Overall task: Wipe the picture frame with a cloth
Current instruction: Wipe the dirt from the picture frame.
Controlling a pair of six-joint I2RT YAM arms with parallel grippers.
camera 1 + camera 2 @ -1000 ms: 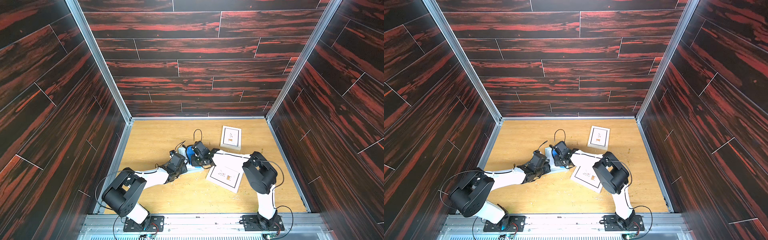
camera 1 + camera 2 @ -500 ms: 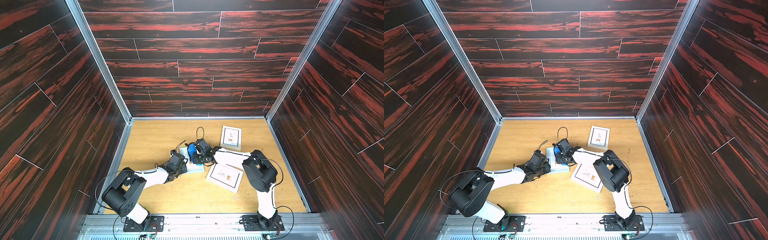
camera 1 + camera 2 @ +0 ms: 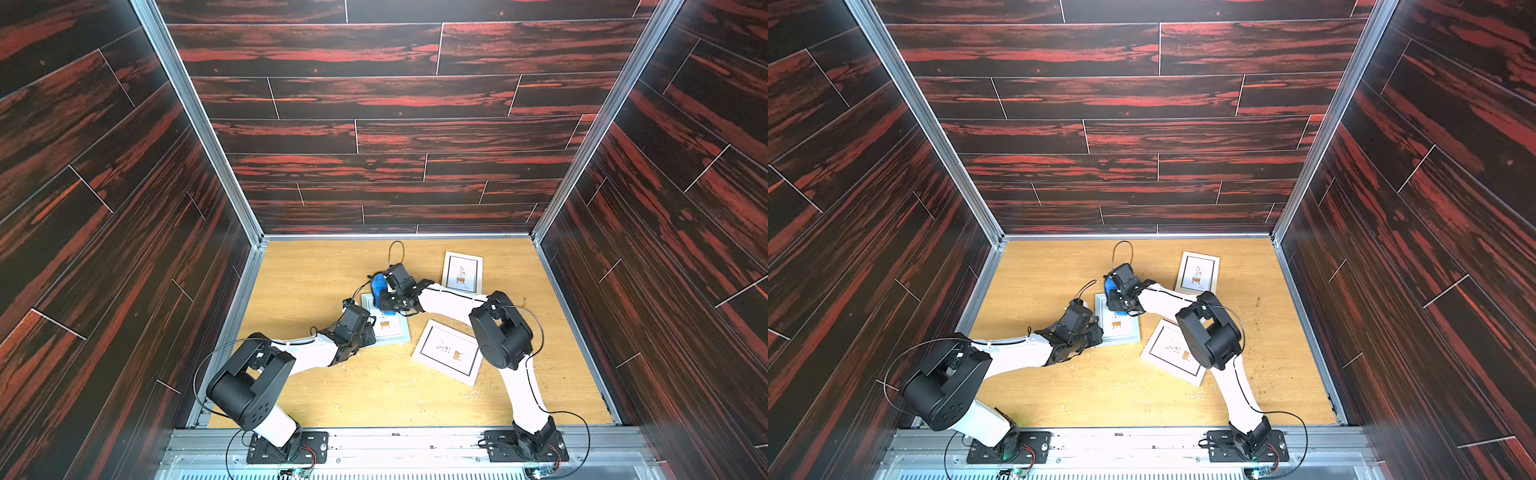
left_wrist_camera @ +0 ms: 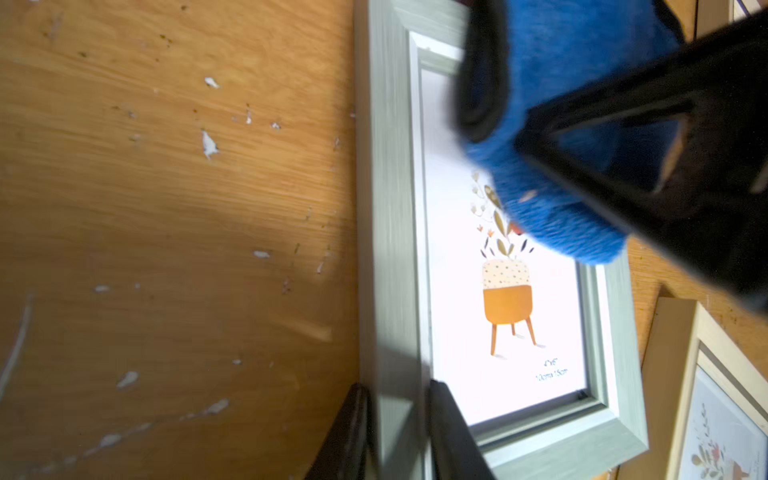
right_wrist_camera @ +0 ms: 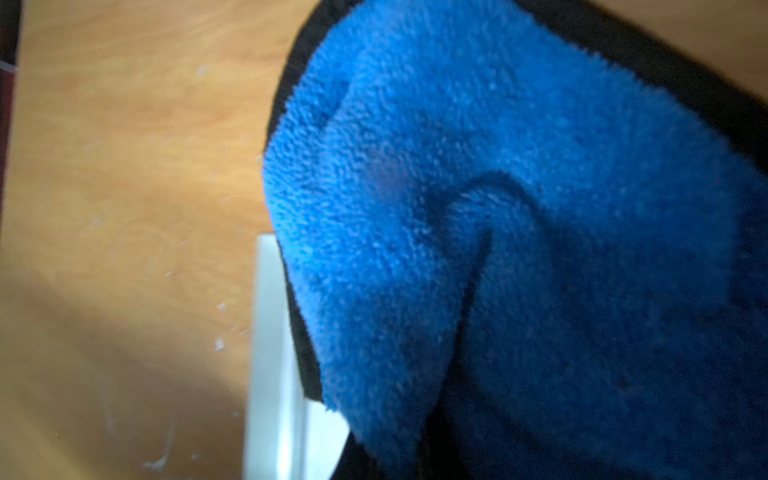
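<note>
A grey-green picture frame [image 3: 390, 330] [image 3: 1120, 330] with a plant-pot print lies flat on the wooden floor. My left gripper [image 3: 369, 332] [image 3: 1097, 332] is shut on the frame's near left edge. In the left wrist view its two fingers clamp the border [image 4: 386, 208] from both sides. The bright blue cloth [image 3: 377, 286] [image 3: 1109, 284] is bunched in my right gripper [image 3: 390, 297], which is shut on it. The cloth [image 4: 573, 83] rests on the far end of the frame's glass. It fills the right wrist view [image 5: 457, 208] and hides the jaws there.
A pale frame [image 3: 462, 272] [image 3: 1198, 272] lies at the back right. Another pale frame [image 3: 449, 353] [image 3: 1173, 351] lies at the front right, close to the grey-green one and partly under my right arm. Dark wood-pattern walls enclose the floor on three sides.
My right gripper has dragged the cloth along the frame toward its far end. My left gripper has kept its hold on the frame's edge and stayed in place.
</note>
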